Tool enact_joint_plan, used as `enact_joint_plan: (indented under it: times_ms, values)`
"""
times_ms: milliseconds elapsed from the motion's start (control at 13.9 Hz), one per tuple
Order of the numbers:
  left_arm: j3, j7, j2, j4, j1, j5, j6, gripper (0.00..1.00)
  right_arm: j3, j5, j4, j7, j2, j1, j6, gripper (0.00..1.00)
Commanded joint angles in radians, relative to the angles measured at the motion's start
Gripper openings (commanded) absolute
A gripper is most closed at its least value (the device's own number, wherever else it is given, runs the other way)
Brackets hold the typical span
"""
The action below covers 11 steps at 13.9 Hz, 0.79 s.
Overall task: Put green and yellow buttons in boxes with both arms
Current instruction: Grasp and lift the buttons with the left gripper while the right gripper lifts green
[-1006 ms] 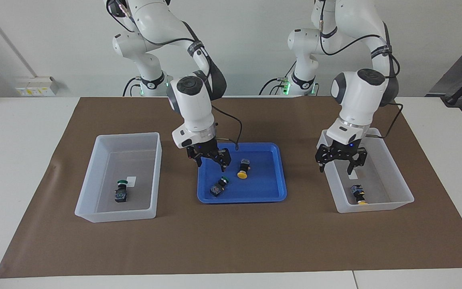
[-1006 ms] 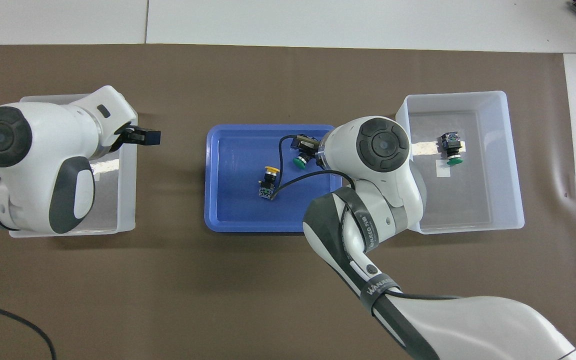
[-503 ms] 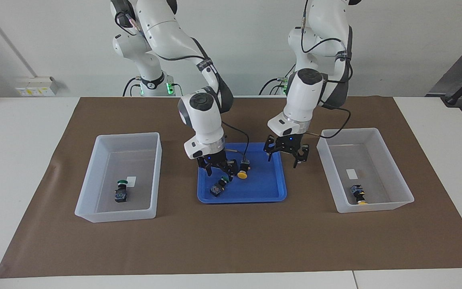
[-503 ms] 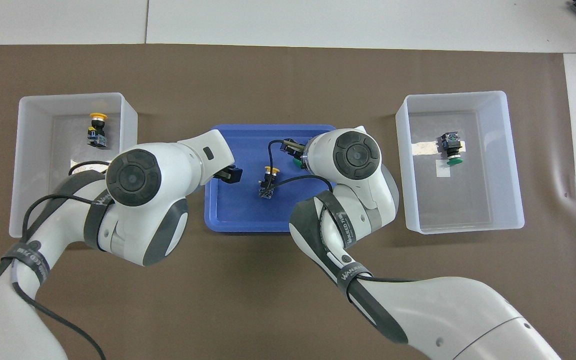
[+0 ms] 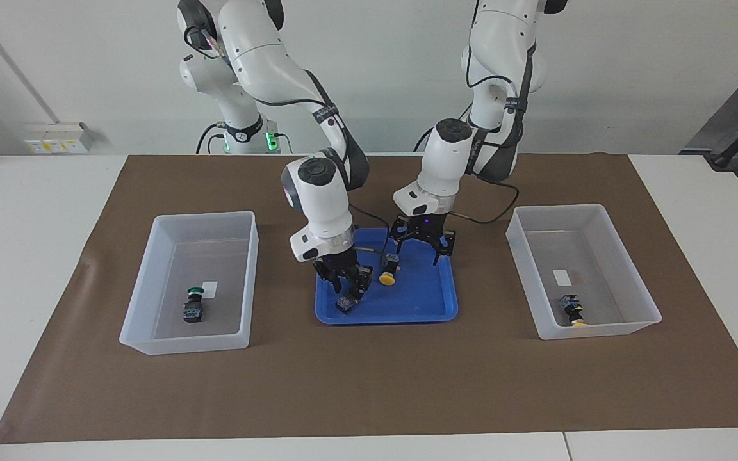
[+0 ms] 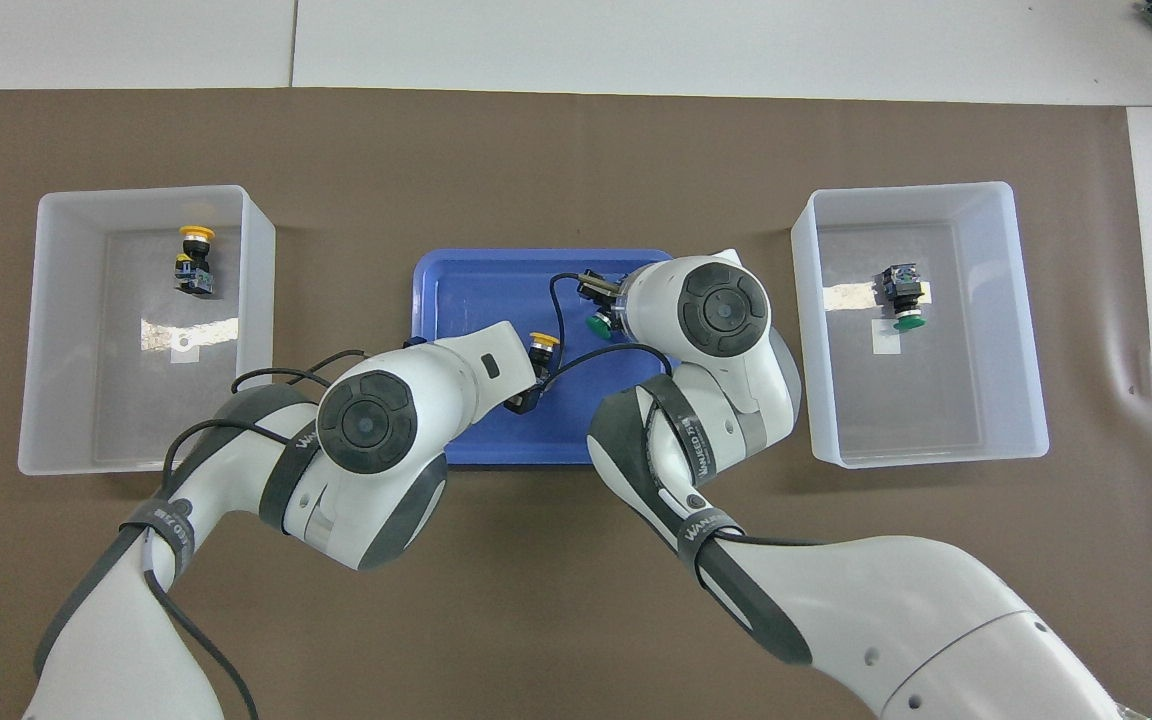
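A green button [image 5: 345,303] and a yellow button [image 5: 387,276] lie in the blue tray [image 5: 420,296]. My right gripper [image 5: 345,285] is low in the tray, its open fingers astride the green button's cap end. My left gripper [image 5: 421,250] hangs open over the tray, just above the yellow button. The box [image 5: 204,216] toward the right arm's end holds a green button [image 5: 193,305]. The box [image 5: 558,208] toward the left arm's end holds a yellow button [image 5: 573,310]. In the overhead view both wrists hide their grippers; the tray's green button [image 6: 597,321] and yellow button [image 6: 540,343] peek out.
A brown mat [image 5: 369,384] covers the table under the tray and both boxes. Both arms crowd over the tray [image 6: 476,300] in the middle. A black cable loops from the right wrist over the tray, and from the left wrist beside it.
My left gripper swung from over its box to over the tray, above the yellow button. My right gripper came down onto the green button in the tray.
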Motion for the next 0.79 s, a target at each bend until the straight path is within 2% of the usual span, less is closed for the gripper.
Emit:
enact_joint_plan:
  times_ms: [0, 72, 144, 216, 287, 359, 503, 647, 719]
  values:
    - [0.017, -0.014, 0.081, -0.013, -0.064, -0.012, 0.183, 1.0, 0.005, 0.013, -0.021, 0.016, 0.008, -0.005, 0.052, 0.59]
    - [0.017, -0.013, 0.094, -0.013, -0.064, -0.012, 0.221, 1.0, 0.007, 0.013, -0.038, 0.019, 0.008, -0.004, 0.064, 0.58]
    - [0.017, -0.01, 0.096, -0.015, -0.064, -0.012, 0.219, 0.85, 0.005, 0.013, -0.049, 0.019, 0.007, 0.0, 0.078, 0.37]
    - [0.017, -0.007, 0.096, -0.015, -0.063, -0.012, 0.204, 0.52, 0.007, 0.013, -0.043, 0.021, 0.005, 0.003, 0.06, 0.0]
    - [0.017, -0.005, 0.093, -0.013, -0.058, -0.012, 0.179, 0.09, 0.005, 0.013, -0.035, 0.022, -0.001, 0.004, 0.038, 0.0]
    - [0.017, -0.004, 0.09, -0.01, -0.057, -0.012, 0.153, 0.0, 0.007, 0.013, -0.028, 0.019, -0.016, -0.005, 0.02, 0.0]
    - [0.021, 0.001, 0.067, -0.006, -0.052, -0.012, 0.083, 0.0, -0.001, 0.014, -0.008, 0.016, -0.096, -0.013, -0.092, 0.0]
    - [0.023, 0.006, 0.0, -0.006, -0.011, -0.012, 0.0, 0.0, -0.007, 0.003, 0.032, -0.031, -0.183, -0.057, -0.227, 0.0]
    - [0.023, 0.022, -0.045, -0.004, 0.02, -0.012, -0.06, 0.0, -0.007, 0.0, 0.034, -0.127, -0.234, -0.097, -0.288, 0.0]
